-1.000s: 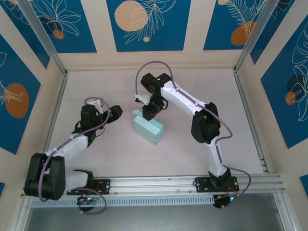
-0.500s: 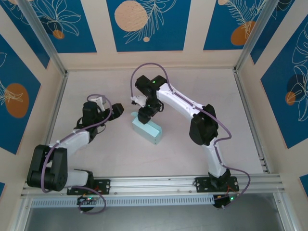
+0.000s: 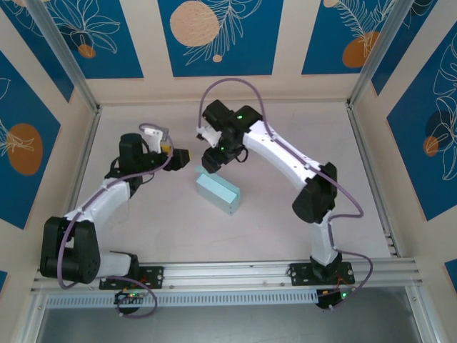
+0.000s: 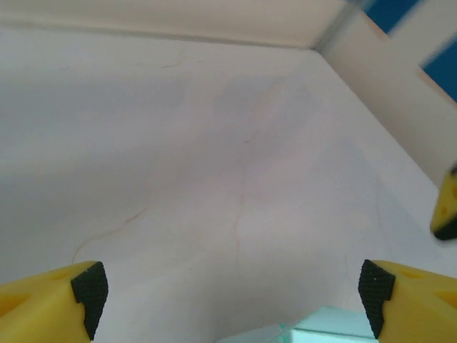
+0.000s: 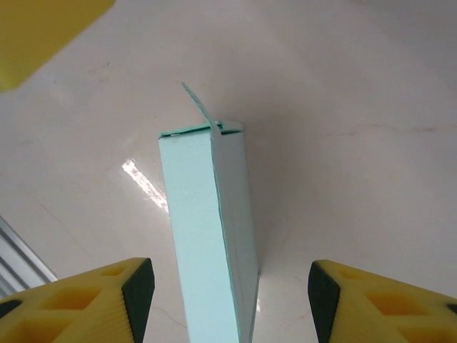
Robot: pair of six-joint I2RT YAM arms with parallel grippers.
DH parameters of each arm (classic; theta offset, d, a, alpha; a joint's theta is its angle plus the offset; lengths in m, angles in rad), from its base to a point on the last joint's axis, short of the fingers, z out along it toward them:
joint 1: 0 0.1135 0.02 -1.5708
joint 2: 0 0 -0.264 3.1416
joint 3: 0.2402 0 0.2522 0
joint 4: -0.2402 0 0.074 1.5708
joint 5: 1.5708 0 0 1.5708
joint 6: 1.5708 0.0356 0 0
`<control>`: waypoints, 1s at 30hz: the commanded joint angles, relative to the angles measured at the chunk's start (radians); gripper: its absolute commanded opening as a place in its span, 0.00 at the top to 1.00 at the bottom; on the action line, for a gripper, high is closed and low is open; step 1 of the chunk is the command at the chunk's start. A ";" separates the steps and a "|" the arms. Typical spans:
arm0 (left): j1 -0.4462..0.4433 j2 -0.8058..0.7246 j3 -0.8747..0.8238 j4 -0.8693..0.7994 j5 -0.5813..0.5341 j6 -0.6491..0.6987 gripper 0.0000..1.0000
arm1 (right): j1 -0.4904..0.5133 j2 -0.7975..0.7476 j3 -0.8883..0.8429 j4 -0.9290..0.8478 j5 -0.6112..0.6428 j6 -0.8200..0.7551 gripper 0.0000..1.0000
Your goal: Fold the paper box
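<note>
The paper box (image 3: 218, 191) is a pale blue closed rectangular box lying on the white table. In the right wrist view the paper box (image 5: 211, 236) runs away from the camera between my open fingers, with a gap on each side. A small flap (image 5: 196, 101) sticks up at its far end. My right gripper (image 3: 211, 163) hovers over the box's far-left end. My left gripper (image 3: 181, 158) is open just left of that end, with nothing between its fingertips (image 4: 89, 287). A corner of the box (image 4: 325, 323) shows at the bottom of the left wrist view.
The table (image 3: 285, 214) is walled by an aluminium frame (image 3: 365, 164) and blue-patterned panels. The rail (image 3: 228, 273) with both arm bases runs along the near edge. The two grippers are close together; a yellow finger (image 4: 446, 207) of the right one shows in the left wrist view.
My right gripper has opened and lifted back from the box's far end. The left gripper has swung right and further from the bases, towards the box. The box has stayed put.
</note>
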 commanded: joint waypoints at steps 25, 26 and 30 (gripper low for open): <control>-0.096 0.372 0.564 -0.949 0.172 0.826 0.28 | 0.129 -0.465 -0.660 0.140 0.195 0.734 0.46; -0.103 0.387 0.578 -0.965 0.163 0.829 0.28 | 0.128 -0.457 -0.655 0.142 0.196 0.735 0.46; -0.130 0.407 0.591 -0.962 0.093 0.823 0.29 | 0.122 -0.441 -0.647 0.155 0.194 0.733 0.47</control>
